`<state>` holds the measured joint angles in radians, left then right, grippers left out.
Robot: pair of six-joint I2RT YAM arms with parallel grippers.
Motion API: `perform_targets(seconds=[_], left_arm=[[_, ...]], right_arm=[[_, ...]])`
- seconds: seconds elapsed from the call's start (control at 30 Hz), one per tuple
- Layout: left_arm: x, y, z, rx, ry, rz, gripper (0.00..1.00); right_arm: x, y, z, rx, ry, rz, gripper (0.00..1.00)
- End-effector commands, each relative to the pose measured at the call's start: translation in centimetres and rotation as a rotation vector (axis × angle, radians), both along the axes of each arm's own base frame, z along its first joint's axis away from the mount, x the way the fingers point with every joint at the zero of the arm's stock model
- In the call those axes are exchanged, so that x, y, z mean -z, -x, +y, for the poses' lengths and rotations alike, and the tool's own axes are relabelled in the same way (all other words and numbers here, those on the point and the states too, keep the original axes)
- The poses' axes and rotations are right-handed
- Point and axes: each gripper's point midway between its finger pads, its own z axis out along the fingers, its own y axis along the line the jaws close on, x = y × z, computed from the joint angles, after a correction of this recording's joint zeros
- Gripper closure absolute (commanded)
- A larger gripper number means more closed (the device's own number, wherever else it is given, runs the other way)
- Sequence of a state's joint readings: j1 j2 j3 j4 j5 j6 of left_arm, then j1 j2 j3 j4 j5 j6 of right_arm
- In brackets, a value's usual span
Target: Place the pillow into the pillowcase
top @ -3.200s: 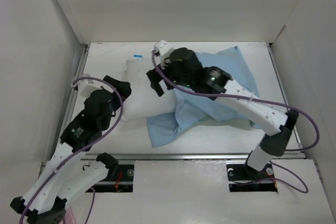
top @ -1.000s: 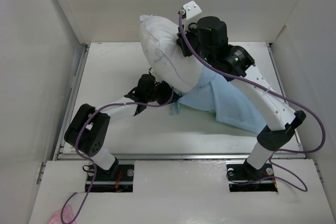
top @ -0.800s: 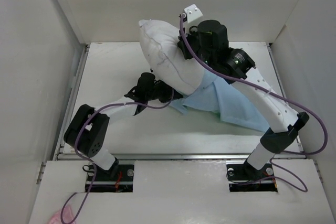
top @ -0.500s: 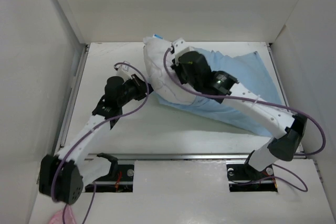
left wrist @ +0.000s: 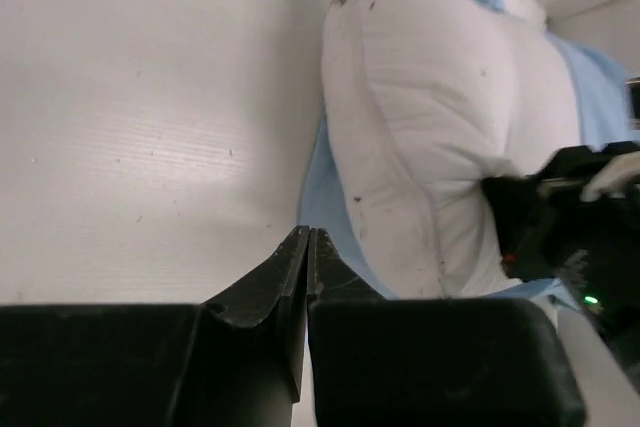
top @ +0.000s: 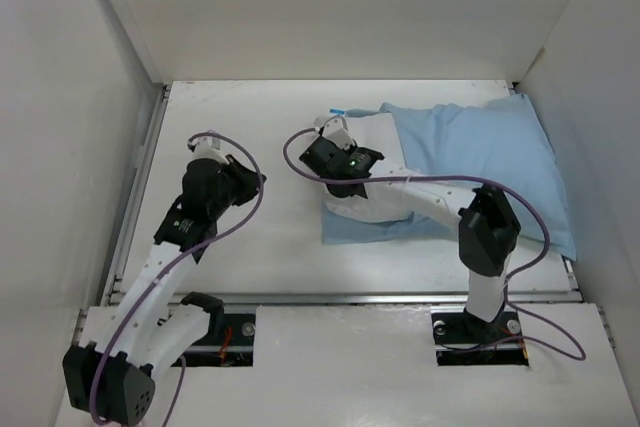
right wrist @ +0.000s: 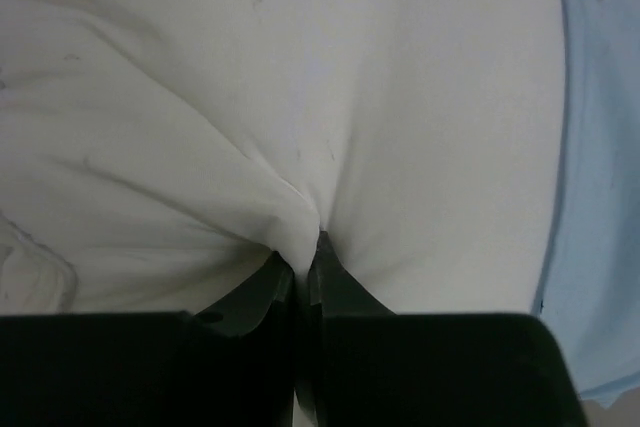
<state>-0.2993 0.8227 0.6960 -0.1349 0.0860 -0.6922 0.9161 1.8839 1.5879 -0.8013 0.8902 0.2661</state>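
Observation:
The white pillow (top: 372,135) lies flat on the table with most of its length outside the light blue pillowcase (top: 470,162). My right gripper (top: 340,179) sits on the exposed part, shut on a pinched fold of the pillow's fabric (right wrist: 300,232), with the pillowcase edge (right wrist: 600,147) to its right. My left gripper (top: 252,180) is shut and empty, above the table a little left of the pillow (left wrist: 420,127). A strip of pillowcase (left wrist: 320,182) shows under the pillow just ahead of the left gripper (left wrist: 307,235).
White walls enclose the table (top: 230,117) on the left, back and right. The pillowcase reaches almost to the right wall. A metal rail (top: 330,297) runs along the near edge. The black right gripper body (left wrist: 560,212) shows at the pillow's far side.
The pillow, held high a second ago, has come down flat on the pillowcase. My left gripper has shut and drawn back to the left.

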Motion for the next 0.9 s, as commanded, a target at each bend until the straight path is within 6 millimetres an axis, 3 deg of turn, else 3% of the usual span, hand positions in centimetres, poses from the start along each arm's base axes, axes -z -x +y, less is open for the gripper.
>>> perform_targets(seconds=[0.0, 0.03, 0.1, 0.13, 0.17, 0.27, 0.3, 0.33, 0.43, 0.47, 0.5, 0.53, 0.57, 0.67, 0.7, 0.77, 0.83, 0.87], left_arm=[[-0.9, -1.1, -1.4, 0.084, -0.021, -0.020, 1.00], [-1.4, -1.6, -1.5, 0.084, -0.021, -0.023, 0.92], [-0.8, -2.5, -1.7, 0.088, -0.036, -0.003, 0.74], [-1.2, -3.1, -1.9, 0.088, -0.033, -0.016, 0.66], [-1.4, -3.3, -2.5, 0.109, -0.043, -0.032, 0.52], [-1.8, -4.4, -5.1, 0.196, -0.078, -0.067, 0.37], [-2.7, -4.9, -6.0, 0.225, -0.080, -0.090, 0.31], [-1.4, -5.9, -6.8, 0.243, -0.099, -0.062, 0.31], [-1.7, -7.4, -9.5, 0.313, -0.096, -0.051, 0.31], [0.4, -7.9, -10.6, 0.345, -0.103, 0.005, 0.32], [0.9, -8.2, -11.2, 0.373, -0.107, 0.014, 0.32], [0.4, -8.5, -12.1, 0.416, -0.083, 0.005, 0.32], [2.0, -8.8, -12.6, 0.432, -0.085, 0.045, 0.32], [2.1, -9.1, -14.5, 0.489, -0.063, 0.031, 0.31], [3.5, -8.7, -15.4, 0.506, -0.075, 0.059, 0.31], [3.6, -9.1, -16.5, 0.523, -0.088, 0.053, 0.30], [5.6, -8.6, -17.5, 0.548, -0.102, 0.101, 0.34], [5.7, -8.9, -17.7, 0.548, -0.102, 0.103, 0.41]], right_arm=[[-3.5, 1.4, 2.7, -0.066, -0.142, -0.023, 0.91], [-4.3, 2.6, 4.1, -0.152, -0.224, 0.014, 0.73], [-5.8, 3.7, 4.9, -0.205, -0.333, 0.032, 0.52], [-5.7, 4.8, 5.1, -0.244, -0.377, 0.066, 0.28], [-8.3, 5.5, 4.5, -0.265, -0.442, 0.027, 0.00], [-9.8, 7.1, 3.0, -0.249, -0.536, 0.002, 0.00], [-11.3, 8.0, 1.8, -0.241, -0.578, -0.020, 0.00], [-11.1, 8.6, 1.2, -0.218, -0.599, -0.012, 0.00], [-9.4, 9.7, -1.9, -0.114, -0.569, -0.009, 0.21], [-9.2, 9.8, -2.8, -0.082, -0.557, -0.016, 0.30], [-9.3, 9.1, -4.3, -0.020, -0.534, -0.053, 0.40], [-8.5, 8.9, -5.0, 0.015, -0.500, -0.047, 0.40], [-8.1, 8.4, -5.2, 0.039, -0.495, -0.044, 0.40], [-5.8, 6.1, -7.5, 0.158, -0.426, -0.023, 0.40], [-5.2, 5.4, -8.3, 0.200, -0.408, -0.026, 0.40], [-3.6, 4.0, -10.5, 0.297, -0.351, -0.002, 0.42], [-2.9, 3.4, -11.8, 0.348, -0.302, -0.003, 0.43], [-2.5, 3.5, -12.6, 0.385, -0.277, -0.003, 0.47]])
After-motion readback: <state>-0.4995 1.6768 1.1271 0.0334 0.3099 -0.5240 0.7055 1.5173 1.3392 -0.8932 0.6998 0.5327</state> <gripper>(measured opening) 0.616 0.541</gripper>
